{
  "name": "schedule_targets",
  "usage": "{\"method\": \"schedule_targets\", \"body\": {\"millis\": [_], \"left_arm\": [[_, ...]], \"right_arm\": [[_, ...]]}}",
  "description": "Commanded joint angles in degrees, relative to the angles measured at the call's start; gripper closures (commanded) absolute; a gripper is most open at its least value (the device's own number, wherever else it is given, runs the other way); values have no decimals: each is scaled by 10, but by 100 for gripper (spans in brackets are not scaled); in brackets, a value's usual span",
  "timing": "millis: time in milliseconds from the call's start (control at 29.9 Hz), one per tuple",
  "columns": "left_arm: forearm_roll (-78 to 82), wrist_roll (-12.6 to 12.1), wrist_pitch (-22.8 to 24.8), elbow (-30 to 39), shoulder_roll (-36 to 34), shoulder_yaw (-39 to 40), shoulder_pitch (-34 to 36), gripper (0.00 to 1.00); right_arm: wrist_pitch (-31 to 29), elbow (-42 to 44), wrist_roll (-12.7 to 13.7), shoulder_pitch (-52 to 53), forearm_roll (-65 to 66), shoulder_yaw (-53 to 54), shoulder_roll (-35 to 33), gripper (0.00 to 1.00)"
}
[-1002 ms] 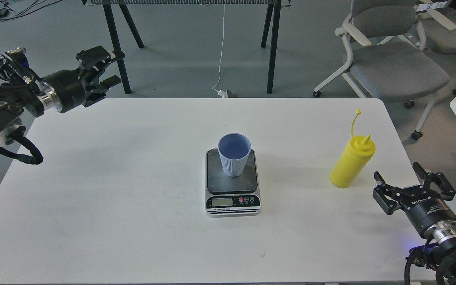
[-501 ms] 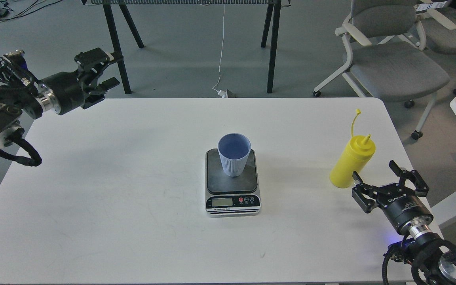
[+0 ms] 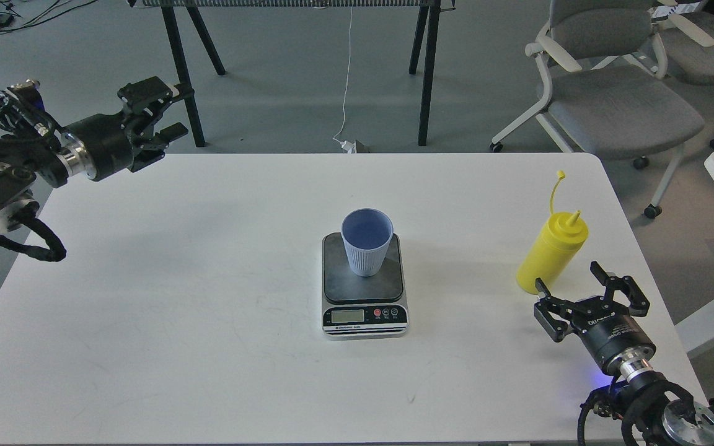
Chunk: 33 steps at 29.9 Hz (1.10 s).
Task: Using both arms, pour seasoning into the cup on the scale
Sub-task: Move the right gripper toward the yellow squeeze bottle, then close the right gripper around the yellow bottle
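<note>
The light-blue ribbed cup (image 3: 367, 241) stands upright on the dark plate of the silver scale (image 3: 364, 308) in the middle of the white table. The yellow squeeze bottle (image 3: 551, 252) stands upright at the table's right side, its cap strap sticking up. My right gripper (image 3: 571, 277) is open, its fingers spread just in front of the bottle's base, not touching it. My left gripper (image 3: 162, 108) is open and empty above the table's far left corner, far from the cup.
The white table (image 3: 208, 297) has its right edge close to the bottle. Grey office chairs (image 3: 617, 93) stand beyond the far right corner. Black stand legs (image 3: 428, 68) and a white cable are on the floor behind the table.
My right gripper has moved left and forward toward the yellow bottle, staying open. My left gripper has stayed almost in place.
</note>
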State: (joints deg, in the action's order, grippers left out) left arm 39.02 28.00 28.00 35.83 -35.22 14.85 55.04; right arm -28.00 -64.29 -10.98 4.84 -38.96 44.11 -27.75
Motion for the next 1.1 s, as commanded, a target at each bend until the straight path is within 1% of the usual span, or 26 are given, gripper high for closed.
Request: {"method": "schedule_targets", "body": {"millis": [0,301,936,1002,1069], "left_arm": [[0,0,0,0,0,0,-1,13],[0,0,0,-1,1,1,-1,13],[0,0,0,0,3,2,-12,13],[0,0,0,-1,3,2,-12,13],[0,0,0,-1,4,2,-12,13]], "right_arm": [[0,11,0,7,5,0,10,0],[0,63,0,43,12,0,38,0],[0,123,-4,92,19,0,85,1],[0,123,-4,92,19,0,87,2],[0,123,-4,92,20,0,89,9]]}}
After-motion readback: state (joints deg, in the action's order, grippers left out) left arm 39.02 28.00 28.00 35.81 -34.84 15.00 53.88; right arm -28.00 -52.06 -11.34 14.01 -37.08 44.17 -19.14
